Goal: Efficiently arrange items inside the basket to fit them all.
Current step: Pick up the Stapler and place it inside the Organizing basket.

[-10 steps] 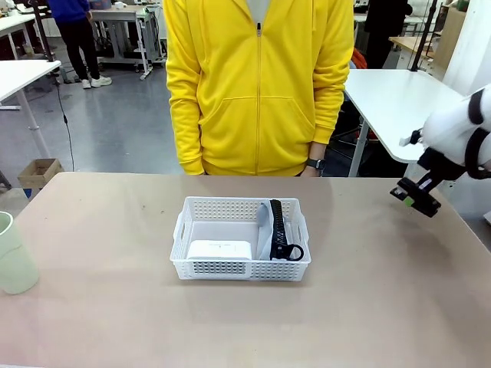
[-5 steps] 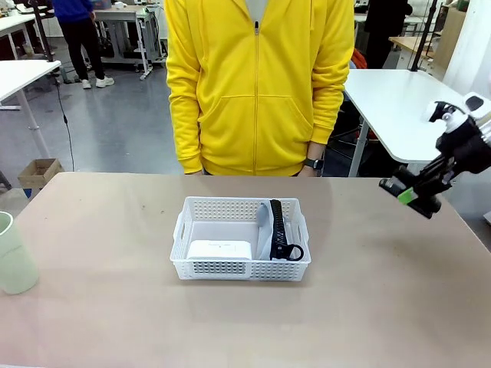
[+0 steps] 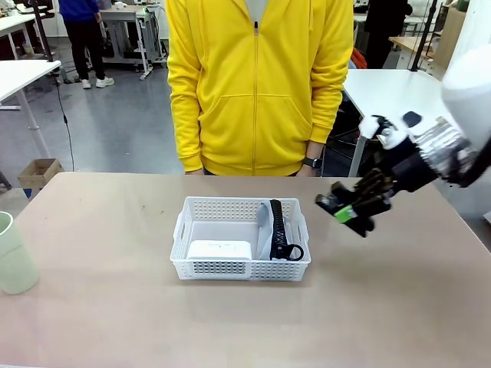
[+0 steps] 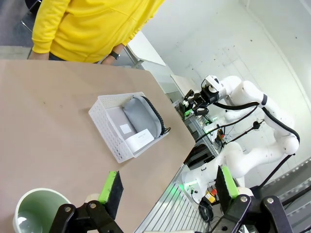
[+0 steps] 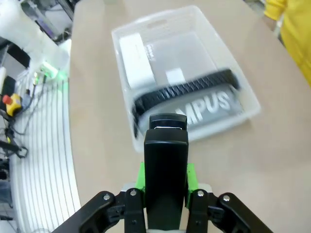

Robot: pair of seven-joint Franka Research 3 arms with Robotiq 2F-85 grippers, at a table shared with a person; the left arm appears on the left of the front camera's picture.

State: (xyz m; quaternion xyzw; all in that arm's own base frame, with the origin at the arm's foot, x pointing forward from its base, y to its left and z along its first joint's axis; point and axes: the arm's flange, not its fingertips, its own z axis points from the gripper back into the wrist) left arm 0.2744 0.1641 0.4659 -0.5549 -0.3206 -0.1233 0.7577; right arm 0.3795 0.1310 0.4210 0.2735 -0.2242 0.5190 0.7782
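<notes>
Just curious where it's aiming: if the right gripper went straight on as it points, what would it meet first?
Probably the grey pouch in the basket: the right gripper, shut on the black stapler, points down at it. Depth is unclear, so the basket's rim could come first.

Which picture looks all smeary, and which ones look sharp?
Right wrist view: the basket is smeared and streaky, while the black stapler clamped in the right gripper looks crisp. Front view: the basket is sharp, evenly lit, with only soft shadows. Left wrist view: sharp too, but the wide lens tilts the table and curves its edge.
</notes>
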